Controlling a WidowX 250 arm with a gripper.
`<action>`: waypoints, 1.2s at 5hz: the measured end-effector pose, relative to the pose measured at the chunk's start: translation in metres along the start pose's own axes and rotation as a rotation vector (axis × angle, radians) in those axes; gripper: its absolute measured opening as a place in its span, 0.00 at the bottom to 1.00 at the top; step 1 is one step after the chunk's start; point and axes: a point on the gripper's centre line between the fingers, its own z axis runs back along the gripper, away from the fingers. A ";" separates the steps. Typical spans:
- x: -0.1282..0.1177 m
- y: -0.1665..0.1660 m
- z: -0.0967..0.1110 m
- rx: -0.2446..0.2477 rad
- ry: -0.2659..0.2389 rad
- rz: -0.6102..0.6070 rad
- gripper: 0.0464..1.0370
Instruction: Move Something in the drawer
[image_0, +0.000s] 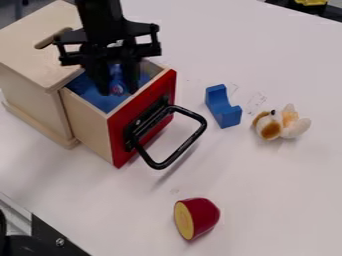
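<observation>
Drawer (87, 117) noted pulled out, presumably for access; gripper (117, 91), spread wide, hangs between its side edges, apparently straddling a blue-and-red item (117, 83) for grasping

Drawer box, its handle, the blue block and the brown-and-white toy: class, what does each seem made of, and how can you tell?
Drawer box: wood, matt, shown by pale tan boards.
Handle: probably metal, perhaps plastic; slim black bar with a slight sheen.
Blue block: painted wood or plastic; even colour, firm edges.
Toy: likely plush, fuzzy and softly rounded.
</observation>
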 end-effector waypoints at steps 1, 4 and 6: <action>0.010 0.011 -0.010 0.007 -0.037 0.080 0.35; 0.024 0.014 -0.045 0.015 -0.031 0.351 0.35; 0.025 0.009 -0.049 0.004 -0.030 0.407 0.74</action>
